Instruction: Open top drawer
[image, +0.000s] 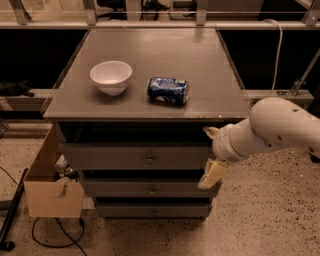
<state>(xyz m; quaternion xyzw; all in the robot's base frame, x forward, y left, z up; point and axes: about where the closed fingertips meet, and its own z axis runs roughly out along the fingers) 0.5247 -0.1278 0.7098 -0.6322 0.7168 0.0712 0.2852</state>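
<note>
The gripper (210, 152) sits at centre right of the frame, jaws apart one above the other, at the right end of the top drawer (110, 156), whose knob (149, 160) lies to their left along the front's horizontal long axis

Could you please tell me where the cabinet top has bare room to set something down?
The back half of the cabinet top, behind the white bowl and the blue can, is bare, as is the right strip beside the can. The front middle is crowded. The open gripper hangs at the front right corner, beside the top drawer.
</note>
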